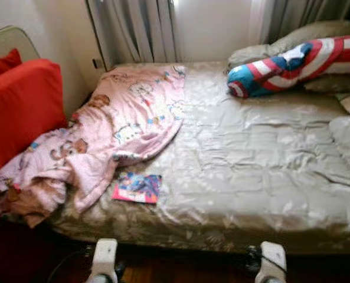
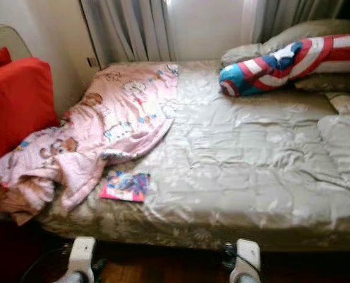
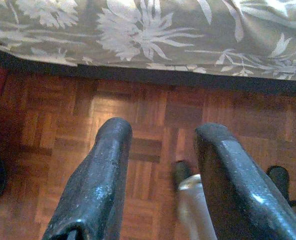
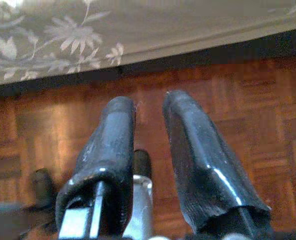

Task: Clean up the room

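A crumpled pink cartoon-print blanket [image 1: 121, 127] lies over the left side of the bed and hangs off its front left corner. A small colourful book [image 1: 137, 187] rests flat on the beige quilt [image 1: 251, 159] near the front edge, just right of the blanket. A red, white and blue striped cushion [image 1: 293, 65] lies at the far right by the pillows. Both arms hang low in front of the bed, the left arm [image 1: 104, 258] and the right arm [image 1: 272, 259]. My left gripper [image 3: 162, 132] is open over the parquet, holding nothing. My right gripper [image 4: 148, 102] is open too, fingers closer together.
Red cushions [image 1: 18, 106] stand against the wall left of the bed. Beige pillows [image 1: 316, 32] and grey curtains [image 1: 133, 29] are behind. A folded beige cover [image 1: 349, 141] sits at the right edge. The floral bed skirt [image 3: 152, 30] hangs above the parquet floor [image 3: 48, 110].
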`<state>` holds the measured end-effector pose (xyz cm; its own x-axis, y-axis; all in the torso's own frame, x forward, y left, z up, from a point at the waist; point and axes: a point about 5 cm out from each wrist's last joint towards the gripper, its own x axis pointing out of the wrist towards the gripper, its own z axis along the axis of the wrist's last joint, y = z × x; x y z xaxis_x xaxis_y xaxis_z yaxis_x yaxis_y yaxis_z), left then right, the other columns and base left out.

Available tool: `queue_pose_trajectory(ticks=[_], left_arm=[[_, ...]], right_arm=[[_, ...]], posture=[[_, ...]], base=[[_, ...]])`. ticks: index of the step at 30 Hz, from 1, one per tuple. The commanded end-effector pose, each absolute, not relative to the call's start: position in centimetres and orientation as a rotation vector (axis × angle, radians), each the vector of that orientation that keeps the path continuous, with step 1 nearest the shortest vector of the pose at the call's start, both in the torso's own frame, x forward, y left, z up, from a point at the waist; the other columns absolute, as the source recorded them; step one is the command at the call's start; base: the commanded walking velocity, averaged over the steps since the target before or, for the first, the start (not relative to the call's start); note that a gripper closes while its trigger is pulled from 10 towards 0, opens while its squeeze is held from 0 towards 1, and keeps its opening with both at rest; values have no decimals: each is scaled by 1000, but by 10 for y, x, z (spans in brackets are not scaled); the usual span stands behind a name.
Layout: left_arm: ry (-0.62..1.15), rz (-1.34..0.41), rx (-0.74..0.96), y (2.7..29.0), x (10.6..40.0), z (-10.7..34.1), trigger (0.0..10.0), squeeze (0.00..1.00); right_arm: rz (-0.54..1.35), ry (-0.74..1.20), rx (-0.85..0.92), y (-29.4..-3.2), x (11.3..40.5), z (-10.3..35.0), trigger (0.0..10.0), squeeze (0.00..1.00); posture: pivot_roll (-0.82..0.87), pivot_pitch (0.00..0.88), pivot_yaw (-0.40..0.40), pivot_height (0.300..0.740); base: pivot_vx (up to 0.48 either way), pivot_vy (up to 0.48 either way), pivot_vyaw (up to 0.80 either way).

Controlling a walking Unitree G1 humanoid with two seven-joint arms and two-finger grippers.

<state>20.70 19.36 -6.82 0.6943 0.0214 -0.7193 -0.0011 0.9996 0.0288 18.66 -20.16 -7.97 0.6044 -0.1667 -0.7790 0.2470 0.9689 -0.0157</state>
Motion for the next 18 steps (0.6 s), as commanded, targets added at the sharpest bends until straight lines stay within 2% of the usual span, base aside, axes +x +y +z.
queue_pose_trajectory(ticks=[1,18], left_arm=[[821,24,46,201,204,-69,10000,0],[821,25,43,199,203,-70,10000,0]], right_arm=[[-214,890,108,-192,190,-80,10000,0],[-197,889,98,-191,191,-79,10000,0]], posture=[[-11,0,39,740],[-5,0,32,740]], base=[[0,330,0],[0,331,0]])
